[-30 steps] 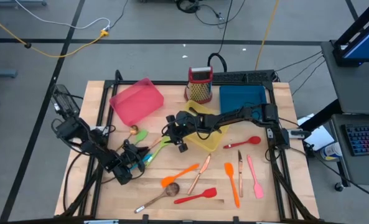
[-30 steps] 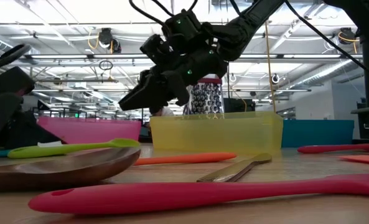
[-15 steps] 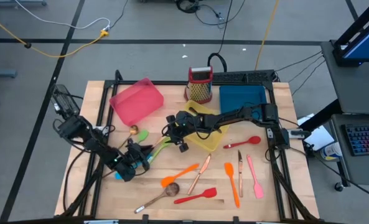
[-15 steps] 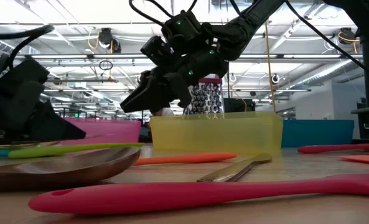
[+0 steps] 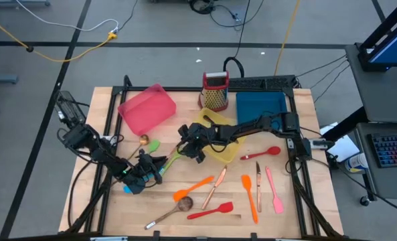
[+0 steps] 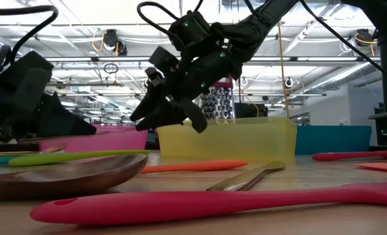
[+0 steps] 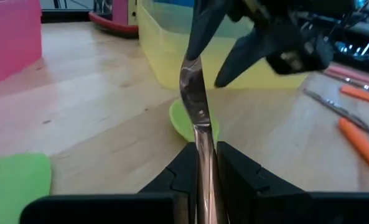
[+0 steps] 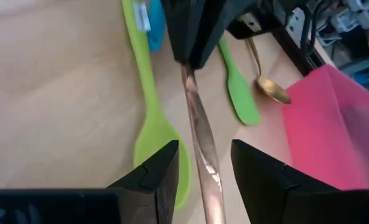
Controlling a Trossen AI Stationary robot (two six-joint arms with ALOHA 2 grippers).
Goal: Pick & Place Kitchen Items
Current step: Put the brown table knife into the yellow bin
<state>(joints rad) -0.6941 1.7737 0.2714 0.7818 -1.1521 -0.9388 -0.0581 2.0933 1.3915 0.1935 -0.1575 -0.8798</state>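
My left gripper (image 5: pixel 154 166) is shut on a copper-coloured knife (image 7: pixel 195 106) held above the table left of centre. The knife sticks out toward my right gripper (image 5: pixel 185 148), which is open. Its two fingers stand on either side of the knife's free end (image 8: pixel 204 143) without visibly touching it. Under the knife a light-green spoon (image 8: pixel 148 124) lies on the wood. A green spatula (image 5: pixel 151 144) and a gold spoon (image 5: pixel 144 139) lie beside it. My left gripper pinches the knife's handle end (image 7: pixel 201 155) between its two fingers. The fingers come nearly level from the table's left side and lie along the knife. The knife juts straight out ahead of them, lifted clear of the table, its free end between the right gripper's fingers.
A pink tray (image 5: pixel 146 107), a yellow tray (image 5: pixel 219 148), a blue tray (image 5: pixel 260 106) and a red-topped grater (image 5: pixel 215 90) stand at the back. Orange, red, pink and copper utensils and a brownish spoon (image 5: pixel 178 206) lie scattered along the near half of the table.
My left gripper has risen and gone toward the table's right and far side, carrying the knife up off the table to the right gripper. My right gripper has tipped down toward the knife, and its fingers now straddle the knife's free end.
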